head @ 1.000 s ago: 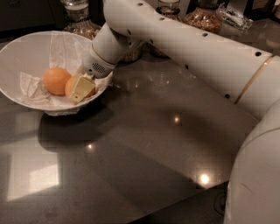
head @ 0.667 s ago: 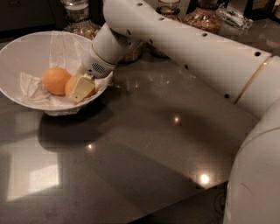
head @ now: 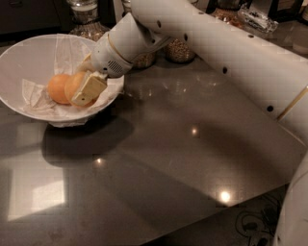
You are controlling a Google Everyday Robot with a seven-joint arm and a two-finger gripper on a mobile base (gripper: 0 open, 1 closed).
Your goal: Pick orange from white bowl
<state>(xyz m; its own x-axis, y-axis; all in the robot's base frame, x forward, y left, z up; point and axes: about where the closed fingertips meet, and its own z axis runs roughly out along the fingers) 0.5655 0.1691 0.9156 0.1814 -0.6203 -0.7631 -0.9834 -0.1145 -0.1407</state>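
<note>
The white bowl [head: 19,62], lined with crumpled white paper, sits on the dark counter at the left. Two round fruits lie in it. The golden orange [head: 72,84] is on the right, and a deeper orange fruit [head: 57,89] touches it on the left. My gripper [head: 81,93] reaches into the bowl from the right on the white arm [head: 216,43]. Its near cream finger [head: 90,89] lies across the front of the orange. The far finger is hidden behind the fruit. The gripper looks shut on the orange, low inside the bowl.
Glass jars [head: 179,49] of grain stand behind the arm at the back of the counter, with another jar [head: 84,14] behind the bowl. The glossy dark counter [head: 183,158] spreads to the front and right. Its front edge runs at the lower right.
The gripper has risen slightly inside the bowl. The orange between its fingers still shows beside the other fruit, as both fruits showed before.
</note>
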